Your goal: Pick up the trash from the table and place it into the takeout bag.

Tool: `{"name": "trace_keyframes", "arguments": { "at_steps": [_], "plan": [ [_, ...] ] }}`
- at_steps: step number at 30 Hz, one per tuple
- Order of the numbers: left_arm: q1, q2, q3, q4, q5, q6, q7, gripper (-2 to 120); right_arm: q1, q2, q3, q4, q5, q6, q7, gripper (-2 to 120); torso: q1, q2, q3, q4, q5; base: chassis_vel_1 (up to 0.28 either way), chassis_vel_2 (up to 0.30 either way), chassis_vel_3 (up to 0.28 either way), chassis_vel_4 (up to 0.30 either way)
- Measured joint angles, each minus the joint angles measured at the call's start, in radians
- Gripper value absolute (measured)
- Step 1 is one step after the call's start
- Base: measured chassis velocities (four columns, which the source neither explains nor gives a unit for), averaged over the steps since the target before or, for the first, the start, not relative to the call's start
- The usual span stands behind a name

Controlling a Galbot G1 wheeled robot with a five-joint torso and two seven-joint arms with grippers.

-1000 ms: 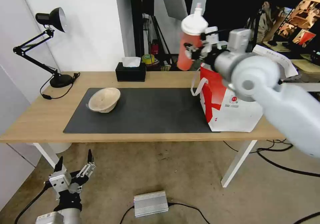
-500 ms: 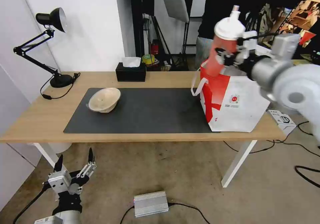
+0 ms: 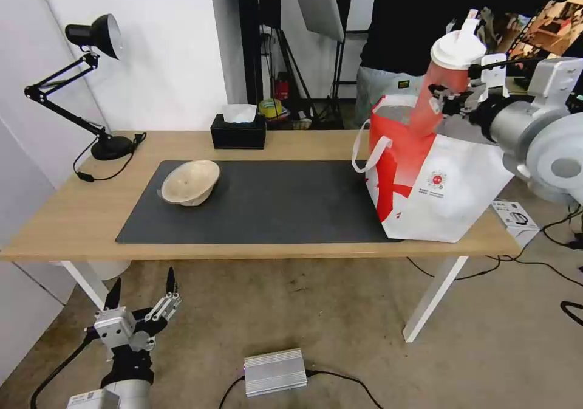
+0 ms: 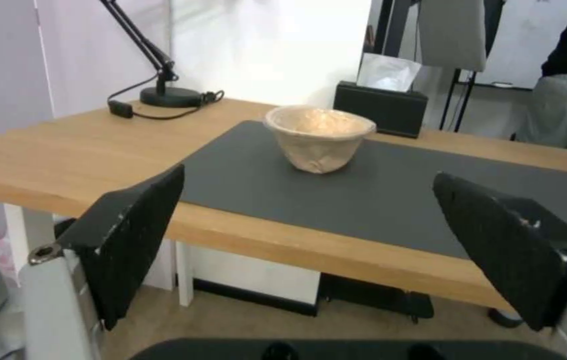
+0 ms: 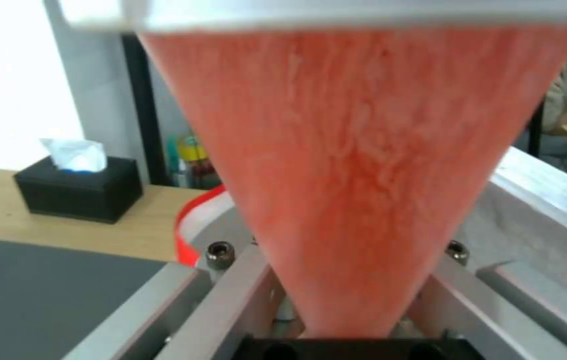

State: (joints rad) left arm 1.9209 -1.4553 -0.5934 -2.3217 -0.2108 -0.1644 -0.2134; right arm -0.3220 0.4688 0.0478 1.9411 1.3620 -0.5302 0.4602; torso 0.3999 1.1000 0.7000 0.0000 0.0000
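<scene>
Two pieces of trash show: the tall red drink cup [image 3: 446, 87] with its white lid [image 3: 458, 47], and the beige paper-pulp bowl [image 3: 189, 182]. The right gripper [image 3: 449, 98] holds the cup in the air above the open mouth of the takeout bag [image 3: 437, 181], its fingers pinching the cup's lower body; the cup leans, lid up and away from the bag's opening, its base just over the rim. In the right wrist view the cup [image 5: 357, 175] tapers down between the metal fingers [image 5: 230, 300], with the bag's red edge [image 5: 193, 225] and foil lining behind it. The red-and-white bag stands at the right end of the tabletop [image 3: 79, 214], partly on the dark grey mat [image 3: 273, 202], one white loop handle [image 3: 367, 154] hanging toward the mat. The bowl rests tilted on the left part of the mat, well apart from the bag; in the left wrist view the bowl [image 4: 318, 136] sits beyond the tabletop's near edge. A black tissue box [image 3: 238, 130] stands at the tabletop's far edge, a black desk lamp [image 3: 91, 81] at its left end. The left gripper [image 3: 143, 312] hangs low beside the robot, a little above tabletop height in front of the table, fingers [image 4: 130, 235] spread wide and holding nothing
</scene>
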Motion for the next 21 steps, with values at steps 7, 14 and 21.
{"name": "trace_keyframes", "arguments": {
  "at_steps": [7,14,21],
  "plan": [
    [-0.010,0.008,0.004,0.013,-0.002,-0.001,0.001,100,0.003,0.016,0.000,-0.057,-0.025,0.008,-0.013,3,0.000,0.000,0.000,-0.0001,0.0000,0.000,0.000,0.000,0.000],
    [-0.019,0.015,0.005,0.032,-0.005,-0.003,0.001,100,0.023,0.040,-0.008,-0.101,-0.030,0.020,-0.018,3,0.000,0.000,0.000,0.0000,0.0000,0.000,0.000,0.000,0.000],
    [-0.028,0.012,0.006,0.048,-0.008,-0.006,0.001,100,0.072,0.068,-0.031,-0.135,-0.019,0.029,-0.022,3,0.000,0.000,0.000,0.0000,-0.0001,0.000,0.000,0.000,0.000]
  ]
}}
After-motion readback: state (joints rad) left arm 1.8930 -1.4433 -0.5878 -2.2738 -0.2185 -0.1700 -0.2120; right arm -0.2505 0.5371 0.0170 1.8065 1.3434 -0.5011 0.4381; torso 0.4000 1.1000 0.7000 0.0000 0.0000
